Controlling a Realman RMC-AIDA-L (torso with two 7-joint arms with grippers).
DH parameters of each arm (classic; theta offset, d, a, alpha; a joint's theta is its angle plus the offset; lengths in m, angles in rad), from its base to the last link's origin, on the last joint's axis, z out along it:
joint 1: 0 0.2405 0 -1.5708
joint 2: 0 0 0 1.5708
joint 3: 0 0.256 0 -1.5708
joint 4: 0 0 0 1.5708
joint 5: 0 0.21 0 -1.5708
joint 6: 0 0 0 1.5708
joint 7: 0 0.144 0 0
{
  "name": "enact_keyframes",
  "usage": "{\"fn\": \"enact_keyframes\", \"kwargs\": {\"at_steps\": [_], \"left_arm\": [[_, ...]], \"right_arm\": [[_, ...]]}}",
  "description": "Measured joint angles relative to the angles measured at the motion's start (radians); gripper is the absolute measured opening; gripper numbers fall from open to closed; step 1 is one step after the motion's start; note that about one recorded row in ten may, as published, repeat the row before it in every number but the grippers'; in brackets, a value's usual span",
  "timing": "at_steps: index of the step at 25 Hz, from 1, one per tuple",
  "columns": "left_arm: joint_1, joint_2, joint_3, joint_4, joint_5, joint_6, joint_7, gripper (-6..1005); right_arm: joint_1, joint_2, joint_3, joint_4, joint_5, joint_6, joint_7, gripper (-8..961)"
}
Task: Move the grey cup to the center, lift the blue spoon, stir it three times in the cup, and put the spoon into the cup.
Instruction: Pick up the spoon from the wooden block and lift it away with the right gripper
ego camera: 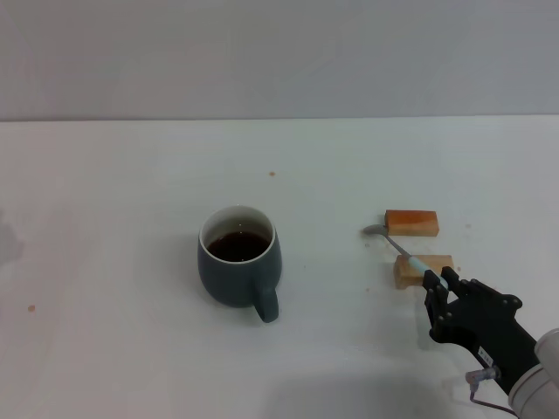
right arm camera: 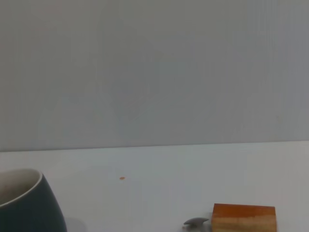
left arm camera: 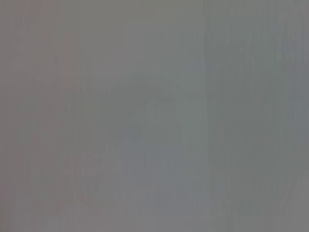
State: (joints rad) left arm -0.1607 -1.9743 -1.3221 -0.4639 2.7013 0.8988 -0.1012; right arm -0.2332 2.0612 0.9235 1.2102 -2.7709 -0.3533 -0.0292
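The grey cup (ego camera: pixel 238 266) stands upright near the middle of the white table (ego camera: pixel 131 192), dark liquid inside and its handle turned toward me. The blue spoon (ego camera: pixel 400 246) lies across the nearer of two small wooden blocks to the cup's right, its metal bowl at the far end. My right gripper (ego camera: pixel 442 281) is low at the near tip of the spoon's pale handle. In the right wrist view, the cup's rim (right arm camera: pixel 21 193) and the spoon's bowl (right arm camera: pixel 195 222) show at the lower edge. My left gripper is out of view, and the left wrist view is blank grey.
The near wooden block (ego camera: pixel 417 271) carries the spoon; the far block (right arm camera: pixel 244 217) also shows in the right wrist view. A pale wall rises behind the table's far edge.
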Motion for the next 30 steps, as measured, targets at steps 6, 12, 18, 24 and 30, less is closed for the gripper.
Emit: {"fn": "enact_keyframes", "kwargs": {"at_steps": [6,12,18,24,30], "left_arm": [[0.000,0.000,0.000,-0.003,0.000,0.000,0.000,-2],[0.000,0.000,0.000,-0.003,0.000,0.000,0.000,-2],[0.000,-0.001,0.000,0.001,0.000,0.000,0.000,-2],[0.000,-0.003,-0.002,0.005,0.000,0.000,0.000,-2],[0.001,-0.003,-0.002,0.007,0.000,0.000,0.000,-2]], "right_arm": [[0.000,0.002,0.000,-0.002,0.000,0.001,0.000,158],[0.000,0.001,0.000,0.007,-0.008,0.005,0.000,157],[0.001,-0.001,0.011,0.035,-0.042,0.049,0.000,155],[0.005,0.002,0.022,0.066,-0.084,0.087,0.000,154],[0.003,0.002,0.024,0.132,-0.142,0.137,0.000,154]]}}
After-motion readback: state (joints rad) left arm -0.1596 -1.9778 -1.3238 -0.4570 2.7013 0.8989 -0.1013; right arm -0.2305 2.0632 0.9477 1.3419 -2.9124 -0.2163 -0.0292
